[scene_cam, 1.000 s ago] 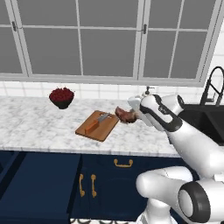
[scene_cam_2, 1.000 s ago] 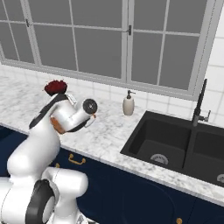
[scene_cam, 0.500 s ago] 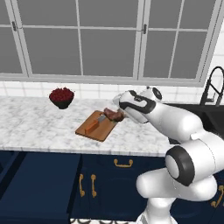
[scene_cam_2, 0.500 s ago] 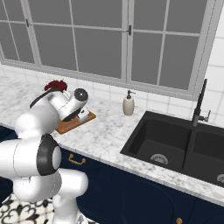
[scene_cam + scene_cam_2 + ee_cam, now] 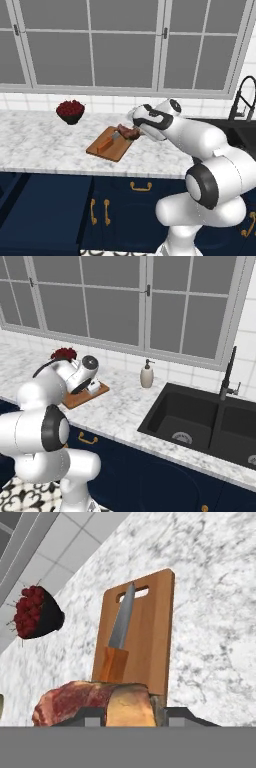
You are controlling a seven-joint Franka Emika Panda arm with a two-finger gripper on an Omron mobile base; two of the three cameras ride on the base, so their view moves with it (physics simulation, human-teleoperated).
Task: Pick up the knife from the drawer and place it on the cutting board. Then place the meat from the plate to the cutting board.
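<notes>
Gripper: the gripper (image 5: pixel 131 131) sits centre-frame in the left base view, pinching the meat (image 5: pixel 95 704) between its two dark tips; in the hand view the lump fills the bottom centre, right against the fingertips (image 5: pixel 177 714).
Meat, position: held in the air over the near end of the cutting board (image 5: pixel 150 637), by my reading not yet resting on it; in the left base view the meat (image 5: pixel 128 132) hangs at the board's upper right corner.
Meat, handling: judged soft and yielding, a lumpy red piece with a pale tan patch; likely slick and light. It should sag rather than snap, so a firm pinch across the thick middle looks safest. A grip on a thin edge could let it slide out.
Knife: the knife (image 5: pixel 117 643) already lies on the board, grey blade toward the top of the hand view near the board's slot, orange-brown handle toward the bottom, just beside the meat.
Knife, handling: stiff and thin, easily nudged; judged liable to skid if the meat lands on it.
Cutting board: flat on the marble counter (image 5: pixel 215 612), centre of the hand view; in the left base view the cutting board (image 5: pixel 110 145) lies left of centre.
Free space: bare wood shows right of the knife, the likelier spot for setting the meat down.
Bowl of berries: the bowl of berries (image 5: pixel 37 614) stands at the left edge of the hand view, well apart from the board.
Sink: the sink (image 5: pixel 200 423) lies in the right half of the right base view, away from the work.
</notes>
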